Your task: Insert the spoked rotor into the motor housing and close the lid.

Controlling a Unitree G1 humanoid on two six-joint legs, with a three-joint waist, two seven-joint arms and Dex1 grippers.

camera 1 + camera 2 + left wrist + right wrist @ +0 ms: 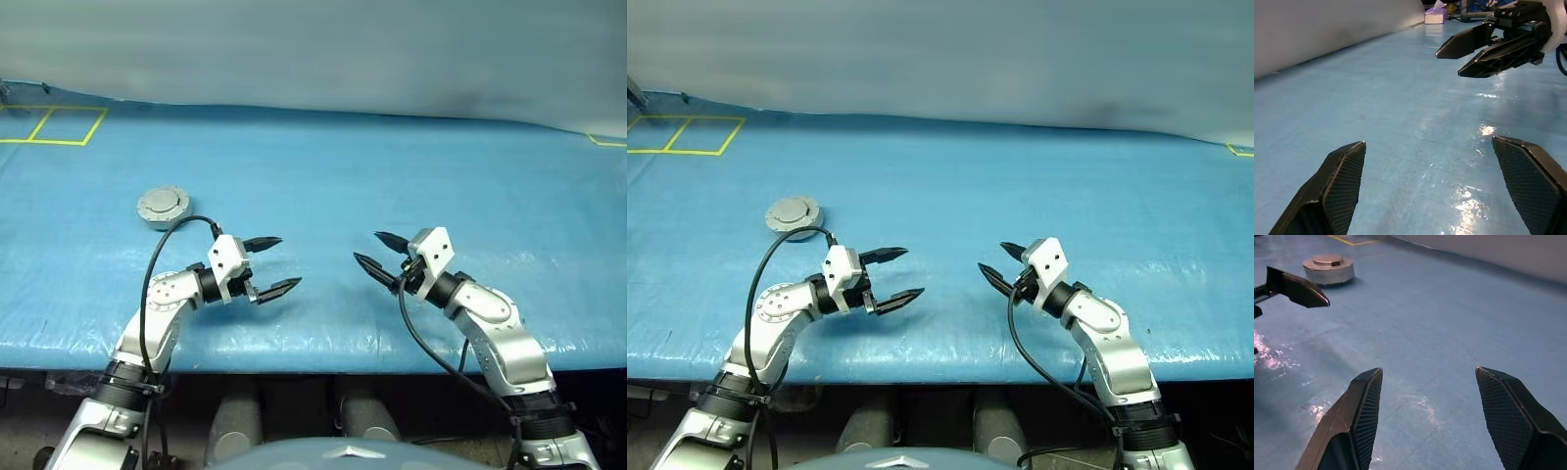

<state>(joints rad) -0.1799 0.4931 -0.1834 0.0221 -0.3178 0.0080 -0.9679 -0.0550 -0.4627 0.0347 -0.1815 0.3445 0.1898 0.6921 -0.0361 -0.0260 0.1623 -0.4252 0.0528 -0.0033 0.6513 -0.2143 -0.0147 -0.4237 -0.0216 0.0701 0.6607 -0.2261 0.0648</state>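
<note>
On the blue table (411, 166), to the left, stands the motor housing (161, 222), a short silver-grey cylinder. The lid (163, 204), plain grey with a raised middle, lies flat on top of it. The right wrist view shows the same lid (1327, 259) on the housing (1330, 277). The spoked rotor is hidden. My left gripper (288, 261) hovers open and empty near the table's front, right of the housing, pointing right. My right gripper (367, 247) faces it across a gap, open and empty.
Yellow tape lines (59, 125) mark the table's far left corner. The table's front edge (323, 357) runs just under both arms. A pale wall (313, 49) closes the far side. A small purple box (1436, 15) sits beyond the table's end.
</note>
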